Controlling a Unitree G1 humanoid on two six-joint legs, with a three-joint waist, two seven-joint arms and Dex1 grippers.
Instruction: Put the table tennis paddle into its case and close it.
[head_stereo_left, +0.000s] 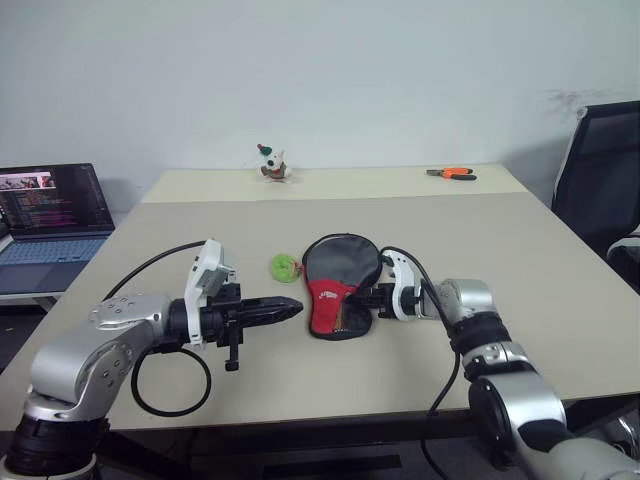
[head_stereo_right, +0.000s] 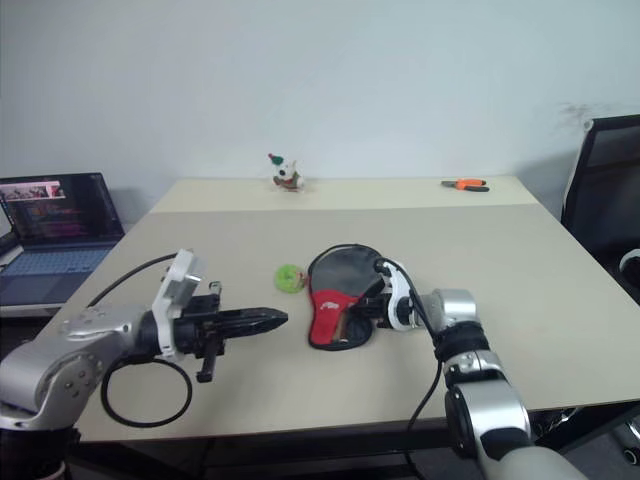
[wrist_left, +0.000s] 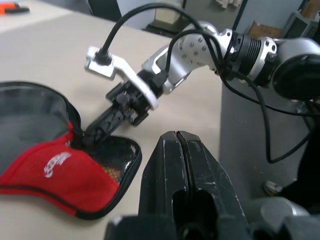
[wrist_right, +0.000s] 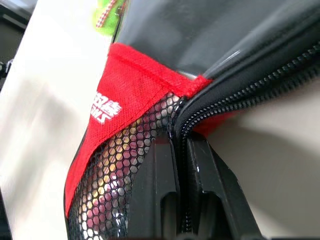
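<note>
The case (head_stereo_left: 340, 268) lies flat in the middle of the table, its black round part toward the far side and its red logo and mesh section (wrist_left: 55, 165) toward me. The table tennis paddle is in it, its handle showing through the mesh. My right gripper (head_stereo_left: 362, 297) reaches the case's right edge and is shut on the zipper rim (wrist_right: 235, 97), where the red fabric meets the black. The zipper teeth run down between its fingers (wrist_right: 162, 190). My left gripper (head_stereo_left: 295, 308) hovers just left of the case, pointing at it, shut and holding nothing (wrist_left: 177, 137).
A small green ring (head_stereo_left: 284, 266) sits left of the case. Orange-handled pliers (head_stereo_left: 452, 173) and a small toy figure (head_stereo_left: 272, 163) lie at the table's far side. A laptop (head_stereo_left: 50, 215) stands off to the left, a black chair (head_stereo_left: 600, 170) at right.
</note>
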